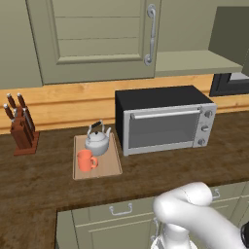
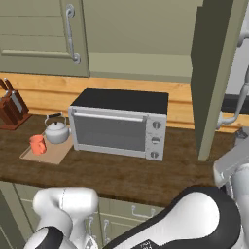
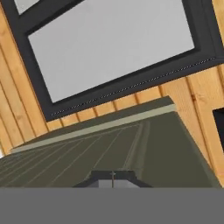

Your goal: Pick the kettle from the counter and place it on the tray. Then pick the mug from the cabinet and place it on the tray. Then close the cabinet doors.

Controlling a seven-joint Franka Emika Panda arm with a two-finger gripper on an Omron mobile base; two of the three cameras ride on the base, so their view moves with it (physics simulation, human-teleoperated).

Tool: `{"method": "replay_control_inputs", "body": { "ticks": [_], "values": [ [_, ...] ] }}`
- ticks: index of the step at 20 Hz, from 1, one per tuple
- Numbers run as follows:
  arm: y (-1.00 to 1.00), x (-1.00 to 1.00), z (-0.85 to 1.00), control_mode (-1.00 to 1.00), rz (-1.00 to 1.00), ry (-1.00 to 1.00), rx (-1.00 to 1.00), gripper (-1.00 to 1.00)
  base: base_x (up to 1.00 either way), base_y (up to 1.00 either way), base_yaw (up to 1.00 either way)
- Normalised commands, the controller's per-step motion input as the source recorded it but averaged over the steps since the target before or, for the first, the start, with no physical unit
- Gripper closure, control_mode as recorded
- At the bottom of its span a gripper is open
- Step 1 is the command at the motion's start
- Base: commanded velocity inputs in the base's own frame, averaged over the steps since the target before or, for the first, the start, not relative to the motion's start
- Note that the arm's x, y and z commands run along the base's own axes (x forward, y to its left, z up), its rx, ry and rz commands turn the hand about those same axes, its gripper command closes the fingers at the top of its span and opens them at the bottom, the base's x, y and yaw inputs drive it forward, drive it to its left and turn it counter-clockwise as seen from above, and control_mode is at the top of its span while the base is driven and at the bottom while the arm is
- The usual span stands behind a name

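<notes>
Kettle and mug are seated on tray, on the dark counter beside toaster oven. Left cabinet door is shut, right one stands open. Gripper state cannot be told.

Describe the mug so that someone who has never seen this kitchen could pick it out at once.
Find the silver toaster oven on the dark counter; just to its left lies a light wooden tray. Two things stand on the tray: the mug at the front and a silvery kettle behind it. The mug is the small orange cylinder with a loop handle, the only orange thing there.
</notes>
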Motion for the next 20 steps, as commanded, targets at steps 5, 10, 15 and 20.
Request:
{"method": "replay_control_inputs", "body": {
  "ticks": [5,10,15,20],
  "values": [
    [-0.17,0.92,-0.44,-1.0,0.08,0.23,0.02,1.0,0.0,0.0,0.0],
    [-0.03,0.99,-0.54,-1.0,0.14,0.15,0.07,1.0,0.0,0.0,0.0],
    [0.48,0.48,-0.05,-1.0,0.15,0.01,0.02,1.0,0.0,0.0,0.0],
    [1.0,0.22,0.0,-1.0,0.18,0.0,0.0,1.0,0.0,0.0,0.0]
  ]
}}
